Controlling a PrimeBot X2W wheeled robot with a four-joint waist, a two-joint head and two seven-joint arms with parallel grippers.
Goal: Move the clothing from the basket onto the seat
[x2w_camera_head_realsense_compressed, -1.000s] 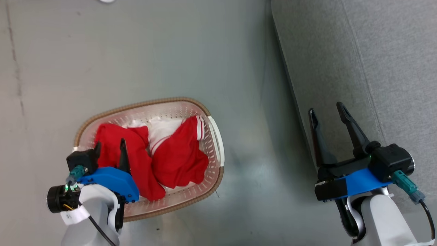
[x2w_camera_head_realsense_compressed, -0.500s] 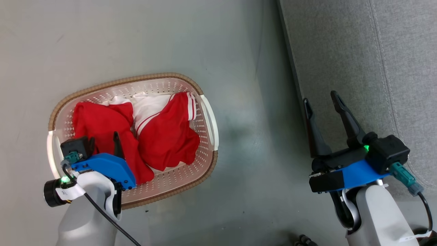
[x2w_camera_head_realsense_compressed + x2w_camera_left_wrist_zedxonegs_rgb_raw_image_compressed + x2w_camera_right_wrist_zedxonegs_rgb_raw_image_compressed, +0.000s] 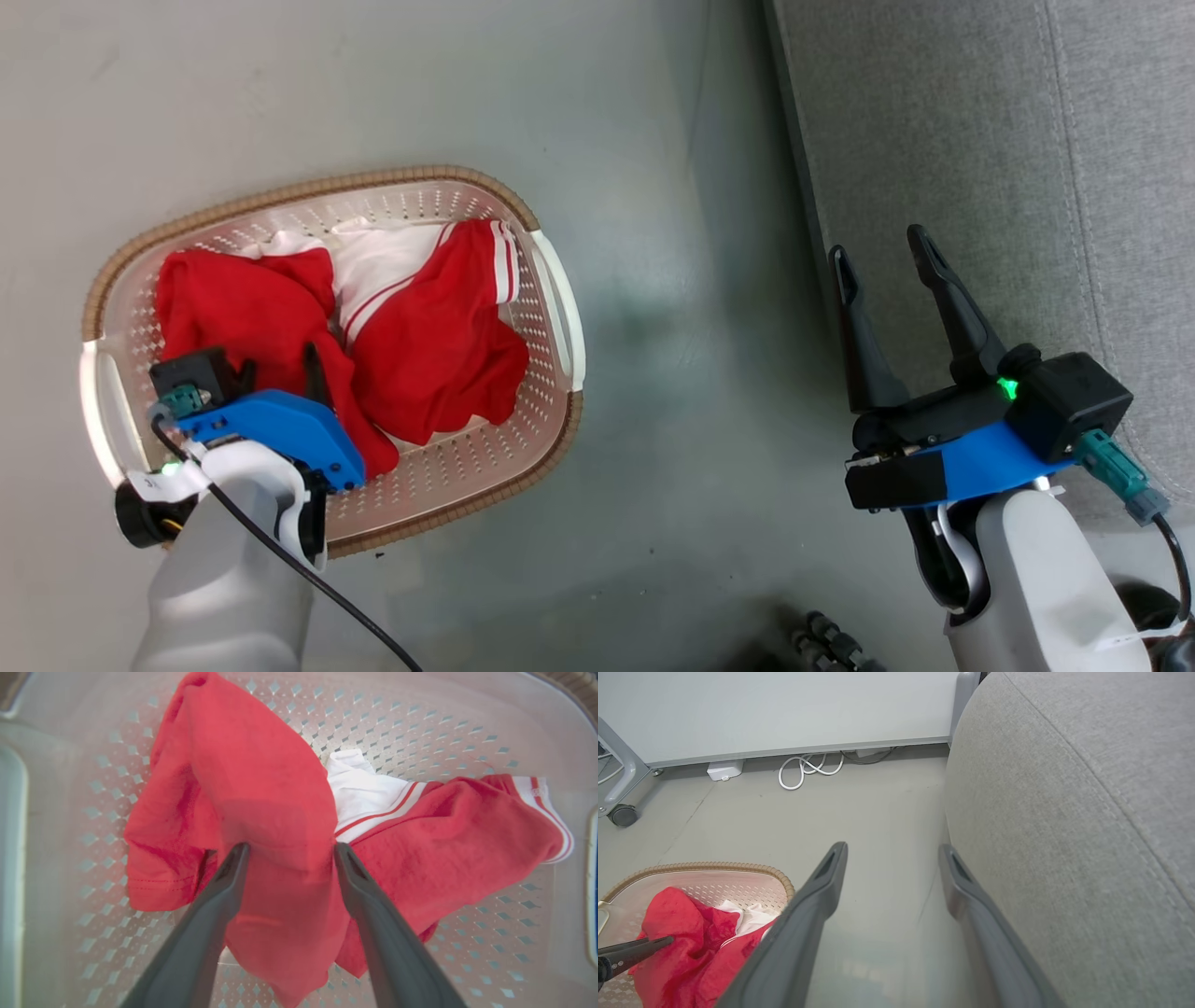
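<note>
The cream basket (image 3: 551, 308) with a brown woven rim stands on the grey floor at the left. Inside lies the clothing: a plain red garment (image 3: 233, 303) on the left and a red one with white stripes (image 3: 439, 327) on the right. My left gripper (image 3: 280, 369) hangs open over the plain garment. In the left wrist view its fingertips (image 3: 240, 851) straddle a raised fold of that red garment (image 3: 261, 788) without pinching it. My right gripper (image 3: 878, 247) is open and empty at the front edge of the light-grey seat (image 3: 980, 140). Bare floor shows between that right gripper's (image 3: 892, 848) fingers.
In the right wrist view the seat (image 3: 1064, 812) lies on the right and the basket (image 3: 714, 868) at the lower left. Along the far wall lie a coiled white cable (image 3: 808, 770) and a white box (image 3: 724, 770). A grey frame's caster (image 3: 621, 814) stands at the far left.
The head camera has shifted, so the basket sits higher and further left in the picture. My left gripper has sunk lower onto the plain red garment. Both grippers stay open.
</note>
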